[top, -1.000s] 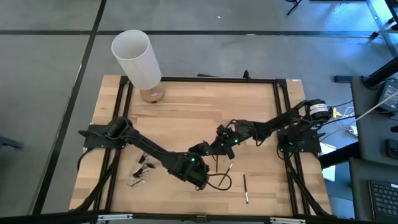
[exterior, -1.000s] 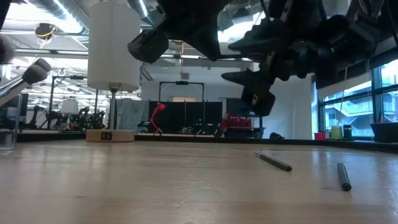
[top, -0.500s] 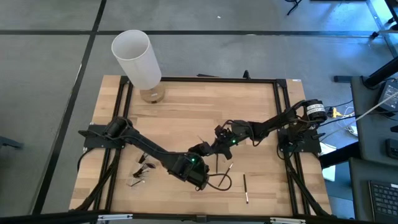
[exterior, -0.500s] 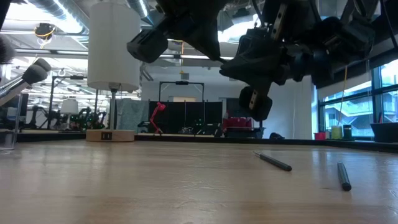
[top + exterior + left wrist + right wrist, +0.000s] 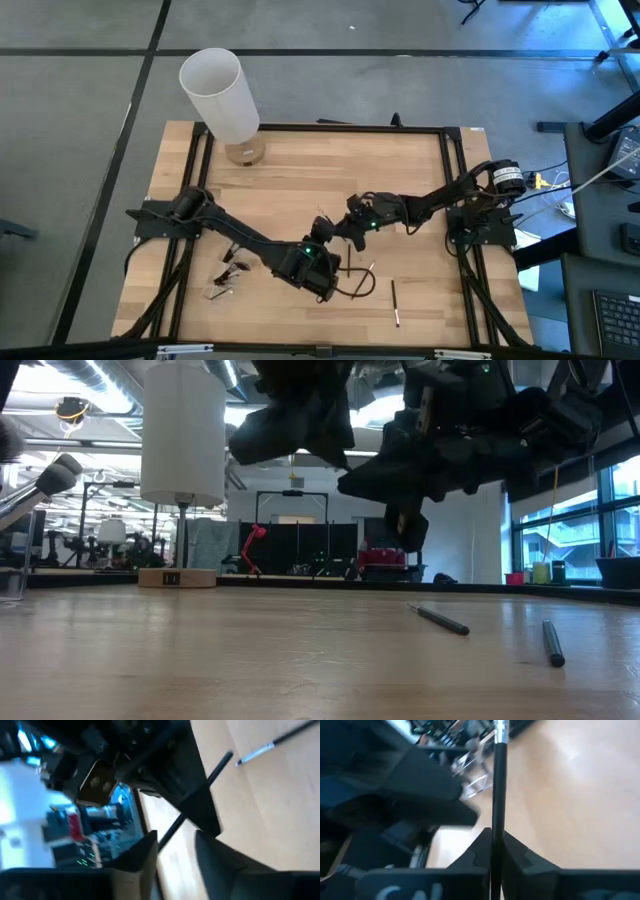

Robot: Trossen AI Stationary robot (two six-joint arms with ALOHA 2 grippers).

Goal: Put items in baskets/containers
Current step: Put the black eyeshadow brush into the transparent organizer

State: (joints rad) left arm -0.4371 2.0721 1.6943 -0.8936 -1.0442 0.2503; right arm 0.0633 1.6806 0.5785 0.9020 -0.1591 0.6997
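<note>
The right tool [image 5: 494, 845] is pinching a makeup brush [image 5: 498, 785] mid-table above the wood — its long axis running straight out from the fingers toward the left tool [image 5: 175, 845], which is standing parted around the same stick.

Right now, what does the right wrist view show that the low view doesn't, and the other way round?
Only the right wrist view shows the right gripper shut on a thin dark brush, its fingers pinching the shaft. Only the low view shows the tall white cylinder and two loose brushes on the table. Both show the wooden tabletop and both arms.
</note>
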